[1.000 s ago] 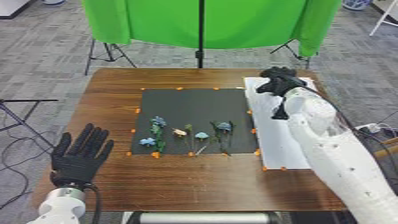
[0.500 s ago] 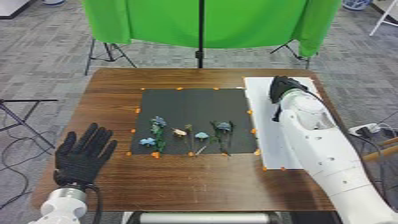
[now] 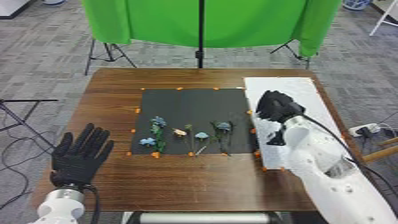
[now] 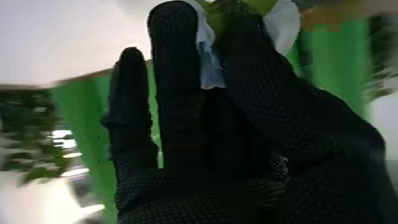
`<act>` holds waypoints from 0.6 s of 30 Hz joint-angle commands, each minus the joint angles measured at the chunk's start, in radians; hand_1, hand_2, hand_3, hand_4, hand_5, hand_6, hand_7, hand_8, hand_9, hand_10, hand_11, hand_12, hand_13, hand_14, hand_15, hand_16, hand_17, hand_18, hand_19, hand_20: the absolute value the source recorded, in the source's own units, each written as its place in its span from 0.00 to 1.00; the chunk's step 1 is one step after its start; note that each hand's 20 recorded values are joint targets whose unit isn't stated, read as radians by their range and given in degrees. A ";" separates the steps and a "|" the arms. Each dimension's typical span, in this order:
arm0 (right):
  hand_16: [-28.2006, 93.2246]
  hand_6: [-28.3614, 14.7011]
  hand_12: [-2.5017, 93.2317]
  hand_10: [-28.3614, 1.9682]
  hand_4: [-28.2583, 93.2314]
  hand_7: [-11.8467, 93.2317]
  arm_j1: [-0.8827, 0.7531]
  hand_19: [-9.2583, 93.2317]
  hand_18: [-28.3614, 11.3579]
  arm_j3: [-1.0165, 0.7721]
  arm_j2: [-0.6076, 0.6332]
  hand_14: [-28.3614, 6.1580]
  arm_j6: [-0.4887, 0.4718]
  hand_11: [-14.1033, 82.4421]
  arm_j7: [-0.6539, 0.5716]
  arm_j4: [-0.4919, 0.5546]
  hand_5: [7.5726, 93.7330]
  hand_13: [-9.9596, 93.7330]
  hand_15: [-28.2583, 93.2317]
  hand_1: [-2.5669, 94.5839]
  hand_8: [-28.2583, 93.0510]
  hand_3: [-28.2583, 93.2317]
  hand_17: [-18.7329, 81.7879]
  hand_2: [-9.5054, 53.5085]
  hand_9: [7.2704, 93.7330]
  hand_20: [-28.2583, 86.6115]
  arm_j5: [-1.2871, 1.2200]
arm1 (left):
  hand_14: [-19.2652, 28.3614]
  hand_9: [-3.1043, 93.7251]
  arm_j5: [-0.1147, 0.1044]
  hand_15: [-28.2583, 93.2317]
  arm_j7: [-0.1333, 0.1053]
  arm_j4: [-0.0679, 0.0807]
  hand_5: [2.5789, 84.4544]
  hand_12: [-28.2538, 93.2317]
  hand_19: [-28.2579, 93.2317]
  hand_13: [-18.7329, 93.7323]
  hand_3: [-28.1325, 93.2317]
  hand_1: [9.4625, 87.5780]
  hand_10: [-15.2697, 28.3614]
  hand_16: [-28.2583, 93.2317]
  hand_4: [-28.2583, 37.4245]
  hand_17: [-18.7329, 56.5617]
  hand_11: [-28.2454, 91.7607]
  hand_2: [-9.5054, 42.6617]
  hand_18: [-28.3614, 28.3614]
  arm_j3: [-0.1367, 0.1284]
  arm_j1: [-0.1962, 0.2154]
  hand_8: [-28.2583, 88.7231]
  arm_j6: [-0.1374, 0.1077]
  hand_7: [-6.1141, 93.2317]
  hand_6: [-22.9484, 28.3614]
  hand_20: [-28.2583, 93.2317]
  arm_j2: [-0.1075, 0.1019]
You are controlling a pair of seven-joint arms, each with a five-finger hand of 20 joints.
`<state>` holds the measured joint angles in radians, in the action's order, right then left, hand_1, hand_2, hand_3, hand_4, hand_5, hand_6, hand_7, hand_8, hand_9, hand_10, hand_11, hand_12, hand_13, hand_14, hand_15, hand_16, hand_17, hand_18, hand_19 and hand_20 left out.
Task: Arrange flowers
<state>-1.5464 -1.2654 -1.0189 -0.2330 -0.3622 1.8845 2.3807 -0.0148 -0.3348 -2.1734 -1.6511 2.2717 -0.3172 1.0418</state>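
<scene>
My right hand is over the left part of the white sheet, right of the flowers, with fingers half curled. In the right wrist view, pale blue-grey and yellow-green patches lie at the fingertips of this hand; what they are I cannot tell. On the dark mat, along its near half, lie a blue flower, a leafy blue one, a cream flower, a light blue one and a dusky blue one. My left hand is open over the table's near left.
Small orange markers run round the mat's edges. The white sheet covers the right side of the brown table. A green curtain hangs beyond the far edge, with a black stand pole in front of it.
My right hand has come back from the sheet's far end toward the robot and slightly left, nearer the mat. The flowers lie as before, and my left hand has barely shifted.
</scene>
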 commanded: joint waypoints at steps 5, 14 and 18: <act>0.60 0.69 0.35 0.59 0.00 0.27 -0.158 0.80 0.23 0.007 -0.113 0.66 0.042 0.20 -0.004 0.081 0.74 0.78 0.47 0.65 0.21 0.79 0.49 0.00 0.84 0.56 0.037 | 0.67 0.44 -0.019 0.47 0.000 0.012 0.53 0.32 0.54 0.45 0.84 0.20 0.67 0.19 0.00 0.17 0.42 0.51 0.74 0.029 -0.034 0.16 -0.026 0.18 0.62 0.35 0.004; 0.54 0.65 0.21 0.51 0.00 0.24 -0.212 0.81 0.23 -0.019 -0.123 0.60 0.016 0.32 -0.028 0.128 0.62 0.74 0.54 0.57 0.13 0.83 0.48 0.00 0.72 0.56 0.023 | 0.67 0.44 -0.027 0.47 -0.016 0.004 0.53 0.32 0.54 0.45 0.84 0.20 0.67 0.19 0.00 0.17 0.43 0.52 0.74 0.017 -0.023 0.16 -0.054 0.19 0.62 0.35 0.001; 0.42 0.61 0.19 0.49 0.00 0.22 -0.231 0.82 0.22 -0.032 -0.120 0.53 0.039 0.32 -0.060 0.160 0.55 0.71 0.61 0.50 0.14 0.88 0.48 0.00 0.67 0.55 -0.008 | 0.67 0.43 -0.032 0.47 -0.022 0.000 0.53 0.32 0.54 0.45 0.84 0.20 0.67 0.19 0.00 0.17 0.43 0.52 0.73 0.017 -0.018 0.16 -0.059 0.19 0.62 0.35 0.001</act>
<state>-1.7311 -1.2755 -1.1474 -0.2171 -0.3809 1.9908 2.4003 -0.0334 -0.3482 -2.1698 -1.6324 2.2367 -0.3562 1.0410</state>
